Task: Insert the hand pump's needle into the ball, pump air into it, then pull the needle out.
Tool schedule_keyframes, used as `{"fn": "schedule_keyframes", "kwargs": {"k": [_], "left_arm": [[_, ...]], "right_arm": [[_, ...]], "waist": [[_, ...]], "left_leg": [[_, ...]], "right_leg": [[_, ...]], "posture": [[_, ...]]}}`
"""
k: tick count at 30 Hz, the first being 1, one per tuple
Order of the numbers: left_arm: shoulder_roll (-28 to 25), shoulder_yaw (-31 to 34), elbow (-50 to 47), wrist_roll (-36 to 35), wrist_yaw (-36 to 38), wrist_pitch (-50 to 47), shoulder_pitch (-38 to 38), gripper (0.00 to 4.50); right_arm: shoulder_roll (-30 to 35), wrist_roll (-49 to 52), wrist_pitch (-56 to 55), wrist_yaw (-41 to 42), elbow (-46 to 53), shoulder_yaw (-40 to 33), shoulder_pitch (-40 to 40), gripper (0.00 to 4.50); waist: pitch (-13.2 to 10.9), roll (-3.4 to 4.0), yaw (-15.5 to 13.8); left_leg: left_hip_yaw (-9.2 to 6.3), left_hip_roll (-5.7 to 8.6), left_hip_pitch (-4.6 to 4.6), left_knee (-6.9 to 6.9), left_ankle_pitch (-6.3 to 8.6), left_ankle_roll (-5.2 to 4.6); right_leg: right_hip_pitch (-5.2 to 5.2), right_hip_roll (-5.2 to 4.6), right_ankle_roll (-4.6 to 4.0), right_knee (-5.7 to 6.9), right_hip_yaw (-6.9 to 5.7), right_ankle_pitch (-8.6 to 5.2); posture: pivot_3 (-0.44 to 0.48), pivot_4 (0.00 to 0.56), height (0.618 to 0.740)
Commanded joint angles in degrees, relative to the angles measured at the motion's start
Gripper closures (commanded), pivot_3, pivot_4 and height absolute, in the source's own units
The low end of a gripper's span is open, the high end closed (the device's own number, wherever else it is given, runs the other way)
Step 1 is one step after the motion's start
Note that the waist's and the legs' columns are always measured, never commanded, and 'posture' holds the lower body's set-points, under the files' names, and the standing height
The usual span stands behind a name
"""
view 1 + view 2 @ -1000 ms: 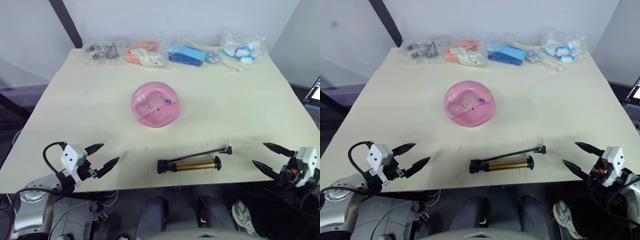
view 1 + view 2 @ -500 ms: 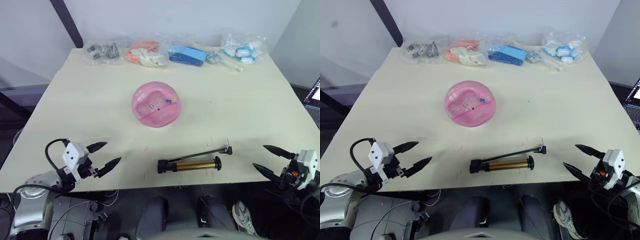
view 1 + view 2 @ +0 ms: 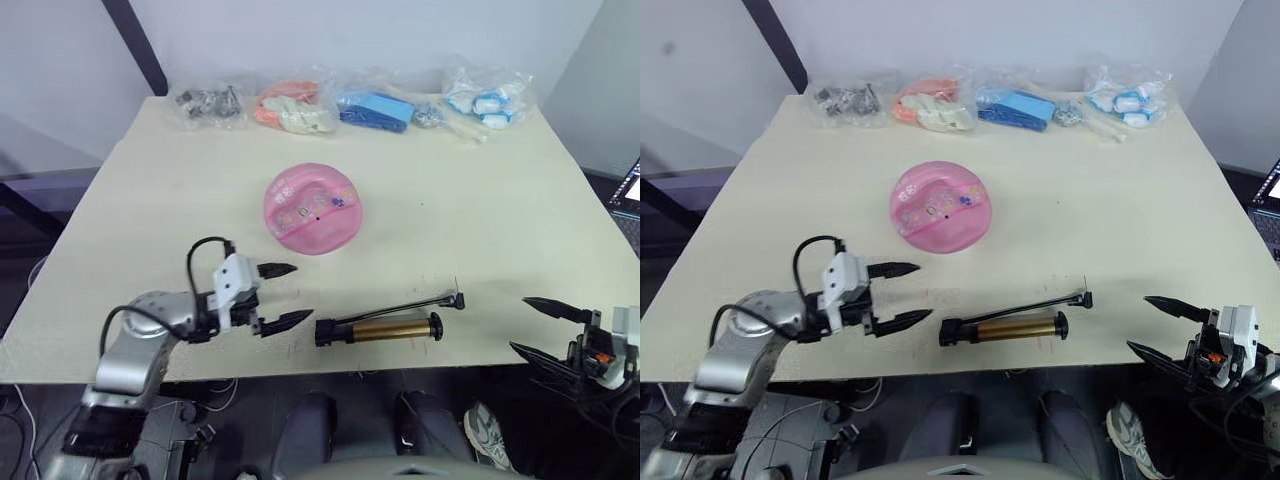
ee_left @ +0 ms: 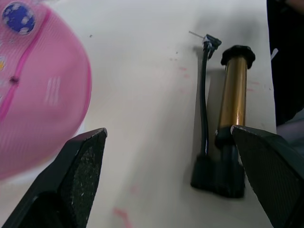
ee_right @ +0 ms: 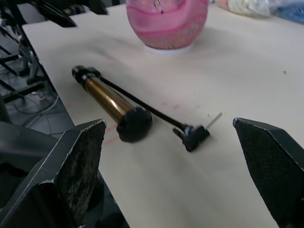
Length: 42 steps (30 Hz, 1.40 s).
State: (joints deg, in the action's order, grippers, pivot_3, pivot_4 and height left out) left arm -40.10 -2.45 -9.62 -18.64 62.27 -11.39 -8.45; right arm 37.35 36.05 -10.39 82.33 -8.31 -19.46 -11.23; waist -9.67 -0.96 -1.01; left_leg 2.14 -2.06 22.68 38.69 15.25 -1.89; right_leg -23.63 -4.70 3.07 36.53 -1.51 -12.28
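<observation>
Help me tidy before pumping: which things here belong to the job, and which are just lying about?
For the job: hand pump, its needle, ball.
Lying about: four plastic bags of small items along the table's far edge.

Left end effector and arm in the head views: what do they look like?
The left end effector has two black, pointed, tapering fingers on a white boxy housing. A black cable loops above it. The arm behind is a rounded silver-grey shell with black joints.
</observation>
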Motion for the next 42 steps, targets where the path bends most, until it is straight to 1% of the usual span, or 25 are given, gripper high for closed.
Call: {"fn": "schedule_keyframes", "kwargs": {"k": [1,5,8,13,16,21,23,24,28,32,40,42], "left_arm": [[1.1,-5.2,-1.0,2.4,0.3,-2.4,-4.9,0.03],[3.3,-10.7,0.8,5.3,1.0,-2.8,-10.6,0.03],[5.3,-13.7,1.8,6.8,0.7,-3.8,-13.2,0.03],[10.2,-19.2,5.6,11.1,-0.9,-5.4,-17.9,0.03],[14.2,-22.7,11.7,14.9,-2.1,-5.1,-22.6,0.03],[21.2,-24.7,21.3,17.6,-4.2,-5.5,-28.0,0.03],[22.7,-26.6,25.4,20.0,-4.1,-2.1,-30.0,0.03],[23.7,-27.0,26.9,20.3,-3.9,-1.8,-30.6,0.03],[26.5,-28.4,31.0,21.9,-3.5,-0.5,-32.1,0.03],[28.0,-29.6,33.9,23.9,-3.7,-0.8,-32.5,0.03],[28.6,-32.0,36.2,28.0,-3.6,-2.1,-30.9,0.03],[28.9,-31.7,35.9,27.8,-3.2,-2.8,-30.4,0.56]], "right_arm": [[1.1,2.0,-0.5,1.6,2.3,-2.7,-0.6,0.00],[1.1,2.3,-0.3,2.0,2.9,-3.4,-0.4,0.00],[1.1,2.6,0.1,1.9,3.9,-3.7,-0.5,0.00],[0.7,3.0,0.8,0.8,7.0,-4.0,-1.9,0.00],[0.1,3.6,1.4,-0.5,9.3,-4.2,-3.1,0.00],[0.1,3.8,1.6,-1.5,10.4,-4.6,-4.0,0.00],[0.1,3.8,1.7,-1.8,11.0,-4.5,-4.1,0.00],[0.1,3.8,1.7,-2.0,11.0,-4.5,-4.1,0.00],[0.2,3.6,1.5,-2.2,11.1,-4.4,-4.0,0.00],[0.1,3.4,1.4,-2.5,11.2,-4.3,-4.1,0.00],[0.1,2.3,0.2,-3.1,9.5,-4.9,-4.7,0.00],[-0.1,2.0,-0.2,-3.3,8.9,-5.1,-4.9,0.00]], "waist": [[0.0,0.00,0.1],[0.0,0.00,0.3],[0.0,0.00,0.2],[0.0,0.00,0.0],[0.0,-0.01,0.0],[0.0,-0.01,0.1],[0.0,-0.01,0.2],[0.0,-0.01,0.2],[0.0,-0.01,0.2],[0.0,-0.01,0.2],[0.0,-0.02,0.1],[0.0,-0.02,0.1]], "left_leg": [[0.01,0.01,0.01,0.00,0.00,0.00],[0.04,0.02,0.03,0.00,0.00,0.00],[0.02,-0.01,0.01,0.01,0.00,0.00],[-0.01,-0.02,0.05,0.06,0.00,0.00],[0.00,-0.01,0.08,0.11,0.00,0.00],[-0.02,0.00,0.11,0.15,0.00,-0.01],[-0.02,0.01,0.11,0.15,0.00,-0.01],[-0.02,0.01,0.10,0.15,0.00,-0.01],[-0.05,0.00,0.12,0.15,0.00,-0.01],[-0.05,0.00,0.12,0.15,0.01,-0.01],[-0.06,0.00,0.13,0.15,0.01,-0.01],[-0.07,0.00,0.13,0.16,0.01,-0.01]], "right_leg": [[0.00,0.00,0.09,-0.01,0.01,0.06],[-0.01,0.02,0.19,-0.03,0.06,0.14],[-0.01,0.07,0.18,-0.01,0.06,0.13],[0.00,0.09,0.18,-0.01,0.06,0.12],[0.00,0.09,0.19,-0.02,0.08,0.13],[0.00,0.09,0.19,-0.01,0.07,0.13],[-0.01,0.09,0.19,-0.01,0.07,0.13],[0.00,0.09,0.20,-0.01,0.07,0.13],[-0.02,0.10,0.18,0.00,0.06,0.13],[-0.02,0.10,0.13,-0.01,0.07,0.10],[-0.02,0.09,0.13,-0.01,0.06,0.10],[-0.01,0.09,0.11,-0.01,0.05,0.09]], "posture": [[0.000,0.150,0.740],[0.000,0.150,0.740],[0.000,0.150,0.740],[0.000,0.150,0.740],[0.000,0.150,0.740],[0.000,0.150,0.740],[0.000,0.150,0.740],[0.000,0.150,0.740],[0.000,0.150,0.740],[0.000,0.150,0.740],[0.000,0.150,0.740],[0.000,0.150,0.740]]}}
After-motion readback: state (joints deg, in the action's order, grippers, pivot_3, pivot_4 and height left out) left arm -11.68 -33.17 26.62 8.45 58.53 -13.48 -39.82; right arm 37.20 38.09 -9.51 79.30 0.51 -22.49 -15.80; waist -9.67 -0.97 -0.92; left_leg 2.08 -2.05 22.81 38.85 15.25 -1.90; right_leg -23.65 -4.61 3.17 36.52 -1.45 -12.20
